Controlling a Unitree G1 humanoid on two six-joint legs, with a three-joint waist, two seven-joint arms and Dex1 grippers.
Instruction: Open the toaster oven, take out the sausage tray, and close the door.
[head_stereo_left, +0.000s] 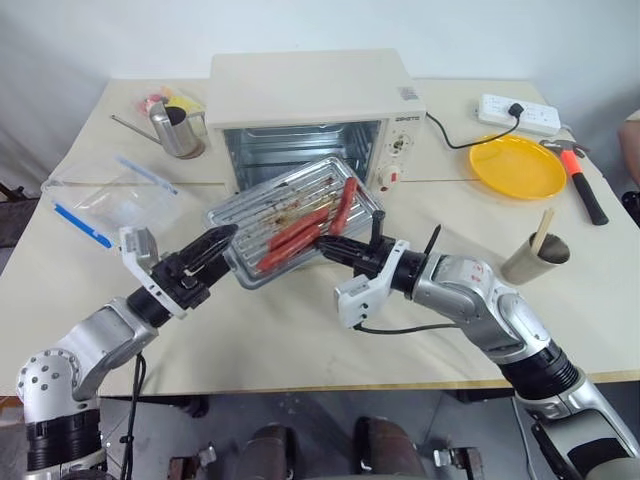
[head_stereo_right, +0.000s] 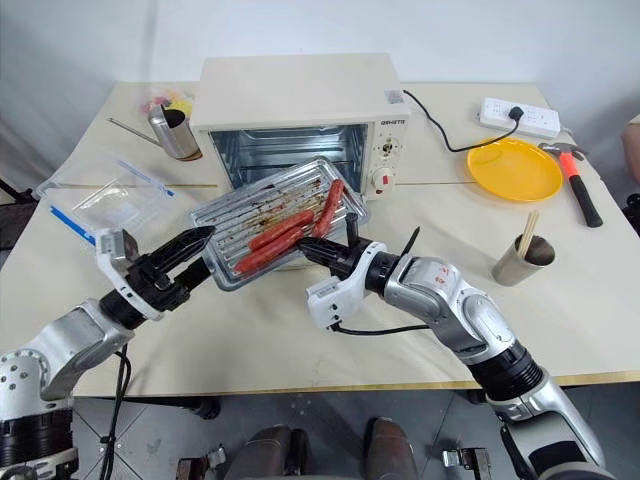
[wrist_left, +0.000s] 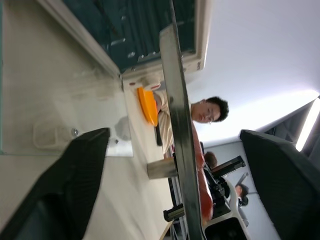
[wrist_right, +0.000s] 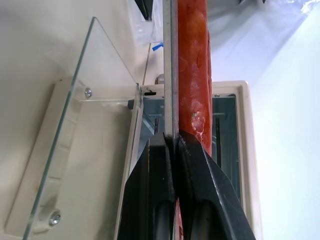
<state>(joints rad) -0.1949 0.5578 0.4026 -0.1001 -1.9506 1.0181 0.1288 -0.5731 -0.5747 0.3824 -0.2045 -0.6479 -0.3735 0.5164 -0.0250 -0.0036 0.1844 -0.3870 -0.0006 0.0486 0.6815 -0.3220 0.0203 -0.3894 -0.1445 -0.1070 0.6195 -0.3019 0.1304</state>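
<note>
Nearest the camera, right gripper (head_stereo_left: 328, 246) pinched tight on the near edge of the sausage tray (head_stereo_left: 295, 218), holding it tilted in the air above the table (head_stereo_left: 300, 330). Left gripper (head_stereo_left: 215, 247) spread wide at the tray's left end, fingers either side of the rim without closing on it. Tray a shallow shiny metal pan with a wire rack, streaked brown, carrying a few red-brown sausages (head_stereo_left: 310, 228) lying lengthwise. Just beyond, glass door (wrist_right: 75, 150) folded down flat in front of the toaster oven (head_stereo_left: 310, 110), its bright chamber bare. Opening and removal seemingly done; setting the tray down and shutting the door seemingly left. Farther off, yellow plate (head_stereo_left: 517, 166), hammer (head_stereo_left: 580, 178) and power strip (head_stereo_left: 518, 114).
</note>
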